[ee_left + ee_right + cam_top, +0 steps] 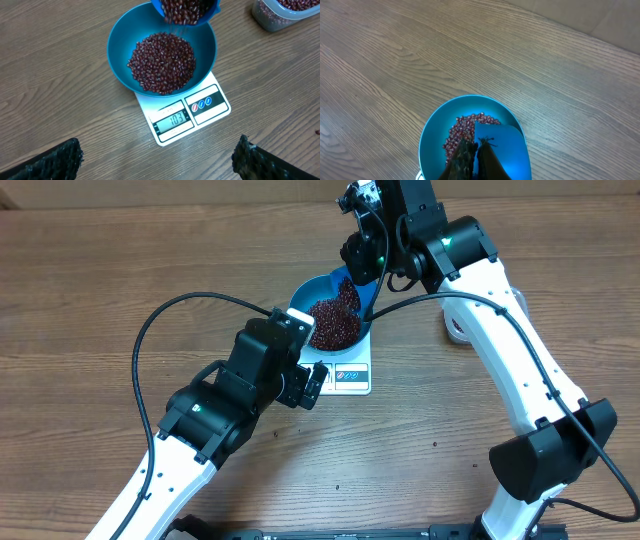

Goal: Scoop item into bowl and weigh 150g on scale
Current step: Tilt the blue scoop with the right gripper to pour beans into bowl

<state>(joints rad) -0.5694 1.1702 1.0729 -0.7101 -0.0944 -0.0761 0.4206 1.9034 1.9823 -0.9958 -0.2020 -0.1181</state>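
Left wrist view: my right hand (pixel 476 162) clenched on the scoop (pixel 187 10), tipped above the bowl (pixel 120 45) so beans (pixel 162 62) spill in; bowl sits on the scale (pixel 210 107) for weighing, showing 103; left hand (pixel 157 162) released, hovering beside, likely so its camera sees the display (pixel 172 120)

One bowl (pixel 119 46), one scale (pixel 216 111), one scoop (pixel 213 11), one clear tub (pixel 272 19), many red-brown beans (pixel 162 62).

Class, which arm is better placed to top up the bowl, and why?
Probably right. Its jaws grip the scoop, tilted over the bowl with beans spilling in; the left jaws stand open and empty near the scale.
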